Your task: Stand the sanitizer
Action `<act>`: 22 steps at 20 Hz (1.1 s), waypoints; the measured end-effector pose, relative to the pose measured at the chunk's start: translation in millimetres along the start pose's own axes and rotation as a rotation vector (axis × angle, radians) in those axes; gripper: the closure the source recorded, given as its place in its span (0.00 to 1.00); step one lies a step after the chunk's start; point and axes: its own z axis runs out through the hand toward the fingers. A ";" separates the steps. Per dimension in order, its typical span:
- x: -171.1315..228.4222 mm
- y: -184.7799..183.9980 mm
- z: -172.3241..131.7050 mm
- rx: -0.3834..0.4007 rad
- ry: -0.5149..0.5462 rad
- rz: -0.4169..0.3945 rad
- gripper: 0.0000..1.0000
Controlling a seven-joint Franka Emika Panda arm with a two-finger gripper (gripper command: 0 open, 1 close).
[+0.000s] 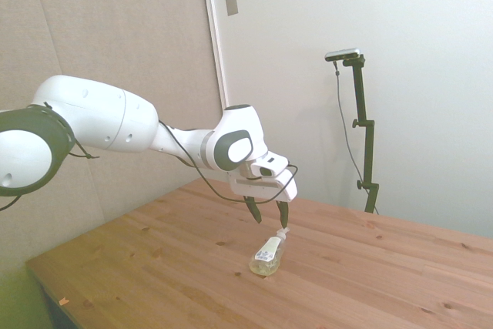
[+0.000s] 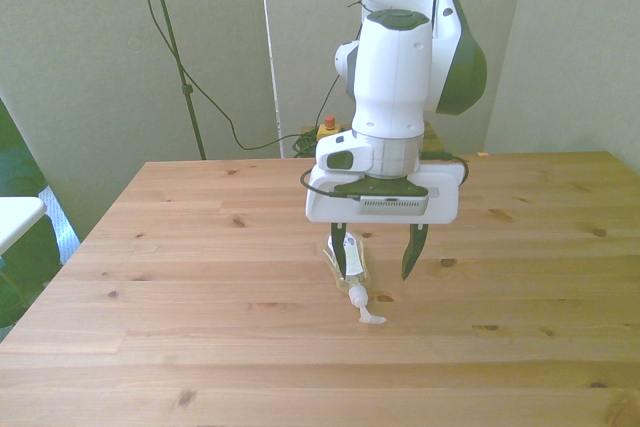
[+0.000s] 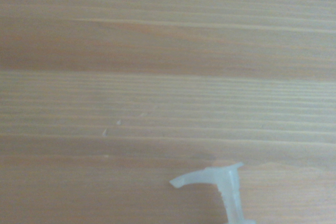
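Note:
The sanitizer lies on its side on the wooden table, a small clear bottle with yellowish liquid and a white label. In the front view the sanitizer points its white pump nozzle toward the table's near edge. My gripper hangs open just above it, fingers pointing down. In the front view the gripper has one finger in front of the bottle's body and the other off to the front view's right. The wrist view shows only the nozzle on bare wood.
The table's near corner drops off at the side view's lower left. A white surface sits beyond the table at the front view's left. A yellow and red button and cables lie behind the far edge.

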 end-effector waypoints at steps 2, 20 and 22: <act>5.3 -3.8 9.4 -0.002 -0.005 -0.001 0.00; 27.4 -14.0 46.8 -0.042 -0.054 0.022 1.00; 28.7 -12.1 47.2 -0.041 -0.057 0.028 1.00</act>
